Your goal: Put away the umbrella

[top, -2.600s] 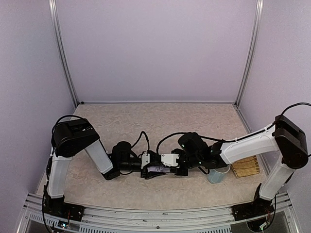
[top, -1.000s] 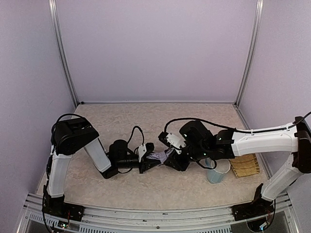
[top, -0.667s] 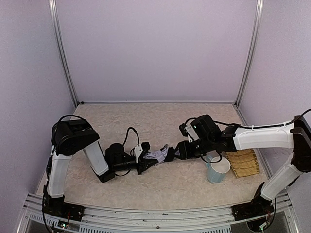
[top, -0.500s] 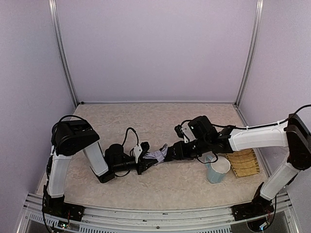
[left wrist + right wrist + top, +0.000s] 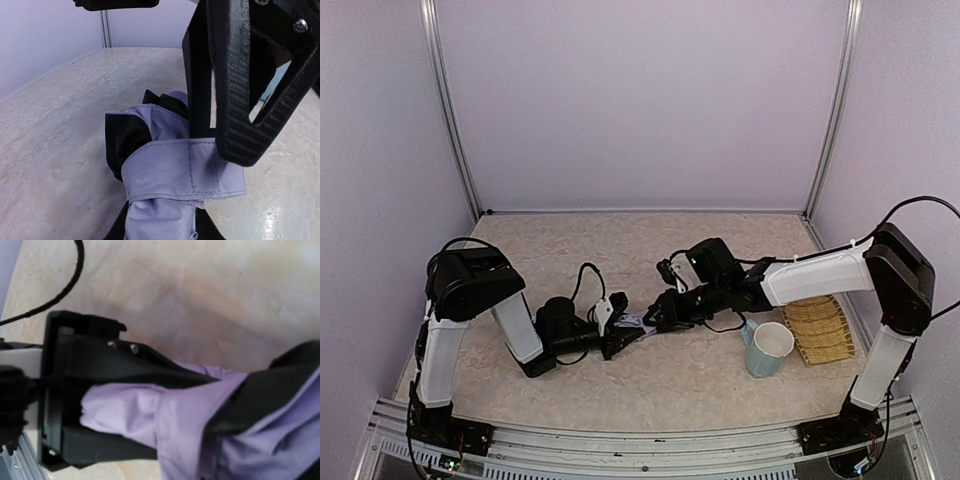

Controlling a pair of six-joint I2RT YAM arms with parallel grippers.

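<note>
Umbrella point(image 5: 634, 325): a folded bundle of soft, creased lavender fabric with black lining showing, bound by a stitched strap point(image 5: 185, 172). It is held mid-worktop point(image 5: 720, 250) above a mottled beige, stone-look surface, long axis roughly left to right between the arms. Left pincer point(image 5: 616, 337) is clamped on its left end. Right pincer point(image 5: 656, 316) meets the strap; its grip cannot be determined.
</note>
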